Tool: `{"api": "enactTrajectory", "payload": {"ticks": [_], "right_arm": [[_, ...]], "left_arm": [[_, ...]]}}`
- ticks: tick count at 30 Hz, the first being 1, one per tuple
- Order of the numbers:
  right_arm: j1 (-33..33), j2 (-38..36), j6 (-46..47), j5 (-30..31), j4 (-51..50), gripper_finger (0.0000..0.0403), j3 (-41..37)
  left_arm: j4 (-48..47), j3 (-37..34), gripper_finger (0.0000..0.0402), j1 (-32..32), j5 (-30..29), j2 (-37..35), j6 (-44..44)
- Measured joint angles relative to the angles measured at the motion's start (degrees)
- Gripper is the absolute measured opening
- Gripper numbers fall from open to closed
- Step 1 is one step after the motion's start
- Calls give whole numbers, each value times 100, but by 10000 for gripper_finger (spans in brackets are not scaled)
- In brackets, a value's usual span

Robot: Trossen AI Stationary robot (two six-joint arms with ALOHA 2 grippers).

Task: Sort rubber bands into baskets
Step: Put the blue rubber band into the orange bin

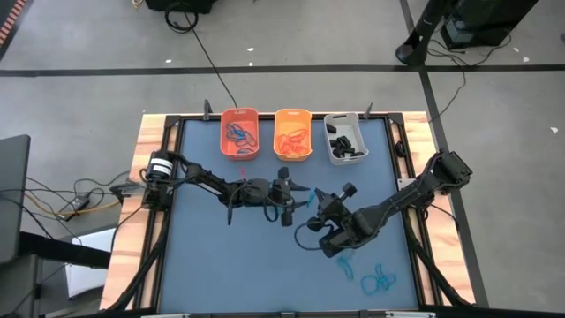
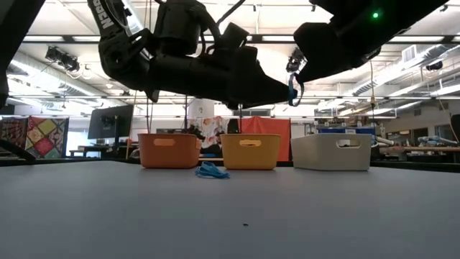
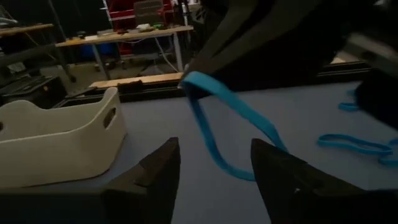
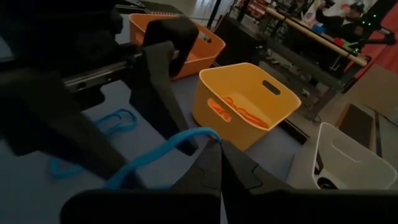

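Right gripper (image 4: pixel 219 149): fingers pressed together, pinching one end of a blue rubber band (image 4: pixel 163 152) and holding it clear of the surface (image 1: pixel 238 265). Left gripper (image 3: pixel 214 168): fingers spread, one on each side of the hanging loop of the same band; contact cannot be confirmed. Both grippers meet above the middle of the surface, left arm (image 1: pixel 212 182) reaching in from the left edge, right arm (image 1: pixel 406 196) from the right edge.

Other loose blue bands (image 1: pixel 375 281) lie near the front right corner, and one lies beneath the left gripper (image 4: pixel 115 121).

Three baskets stand in a row along the rear edge. The orange basket (image 1: pixel 239 132) holds blue bands, the yellow-orange basket (image 1: pixel 292 134) holds orange bands (image 4: pixel 245 112), and the grey-white basket (image 1: pixel 345 138) holds black pieces.

In the low view the two arms overhang the row and block part of the room behind. Off the left edge, cables (image 1: pixel 75 199) and a sheet of paper (image 1: pixel 88 265) lie on the floor.
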Motion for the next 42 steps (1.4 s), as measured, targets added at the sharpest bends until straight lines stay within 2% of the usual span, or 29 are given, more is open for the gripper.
{"api": "enactTrajectory", "payload": {"ticks": [4, 8, 16, 22, 25, 31, 37, 42], "right_arm": [[-1, 2, -49, 154, 29, 5, 0], [2, 2, -195, 206, 137, 5, 2], [8, 4, -1501, 210, 1083, 5, 2], [68, 7, -2464, 101, 1890, 5, 2], [127, 7, -2714, 165, 2080, 5, 2], [201, 7, -2792, 291, 2086, 5, 2], [199, 7, -2690, -22, 1995, 28, 2], [186, 7, -1697, -564, 1518, 82, 2]], "left_arm": [[-18, 0, 219, 0, 270, 0, -44], [-45, 1, 218, 0, 530, 0, -46], [-33, 0, 171, 50, 519, -2, -148], [-51, 0, 151, 101, 414, -2, -232], [-147, 2, 123, 93, 417, -4, -228], [-291, 2, 14, 92, 421, -4, -189], [-654, 0, 4, 138, 298, -158, -188], [-1954, 0, 4, 284, -435, -756, -188]]}}
